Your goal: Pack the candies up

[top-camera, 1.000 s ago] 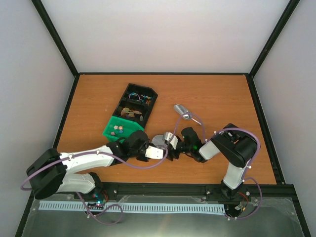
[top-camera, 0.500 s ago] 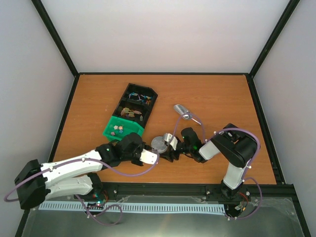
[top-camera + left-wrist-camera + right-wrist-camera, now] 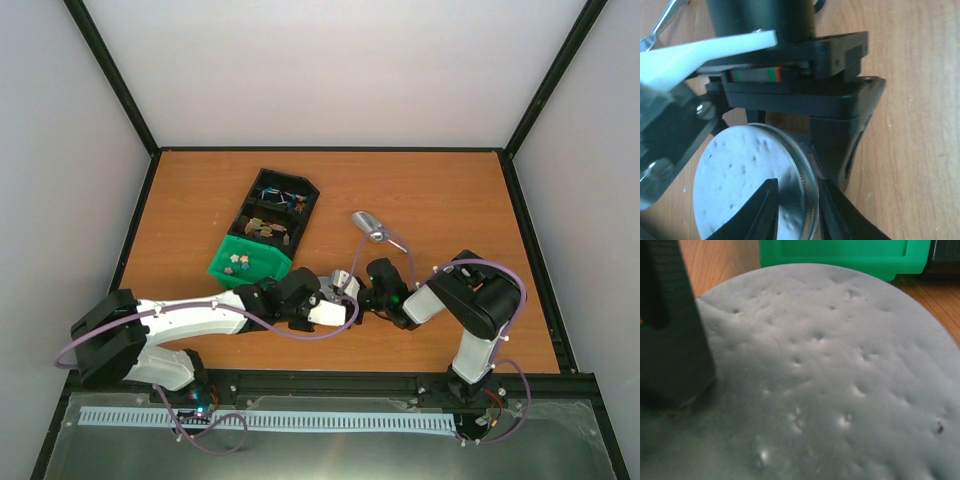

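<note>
Now that left claw [image 3: 797, 192] has returned, it pinches lid [image 3: 747, 185] rim; right claw [image 3: 348, 290] unclear.

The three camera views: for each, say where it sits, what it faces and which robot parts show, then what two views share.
Top external: above and behind the arms, looking down on the table; both arms show.
Left wrist: on the left arm, looking along the left gripper at the round silver lid; its two fingers show.
Right wrist: on the right arm, close over the lid, facing the green tray; one dark finger shows.
Shared: both wrist views see the lid.
</note>
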`<action>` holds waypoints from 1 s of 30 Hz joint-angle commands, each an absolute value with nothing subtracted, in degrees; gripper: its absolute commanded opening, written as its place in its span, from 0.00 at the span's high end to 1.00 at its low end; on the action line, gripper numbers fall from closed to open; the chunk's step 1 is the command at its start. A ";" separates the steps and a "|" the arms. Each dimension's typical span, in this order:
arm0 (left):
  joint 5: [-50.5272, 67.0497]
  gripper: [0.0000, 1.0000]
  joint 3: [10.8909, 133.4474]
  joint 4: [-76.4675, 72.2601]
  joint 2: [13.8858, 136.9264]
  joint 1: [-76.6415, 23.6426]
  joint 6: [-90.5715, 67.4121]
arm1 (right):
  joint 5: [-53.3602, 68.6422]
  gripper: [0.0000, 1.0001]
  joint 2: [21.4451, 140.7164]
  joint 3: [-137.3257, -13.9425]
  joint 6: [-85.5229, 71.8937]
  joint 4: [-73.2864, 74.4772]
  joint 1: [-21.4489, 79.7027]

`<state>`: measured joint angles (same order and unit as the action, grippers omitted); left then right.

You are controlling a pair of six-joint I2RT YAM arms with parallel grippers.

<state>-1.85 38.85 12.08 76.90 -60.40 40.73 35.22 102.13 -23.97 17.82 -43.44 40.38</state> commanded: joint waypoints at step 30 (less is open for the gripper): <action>6.21 0.69 34.19 19.31 59.32 -55.97 42.28 | 35.37 0.71 103.97 -23.92 15.99 -41.42 40.95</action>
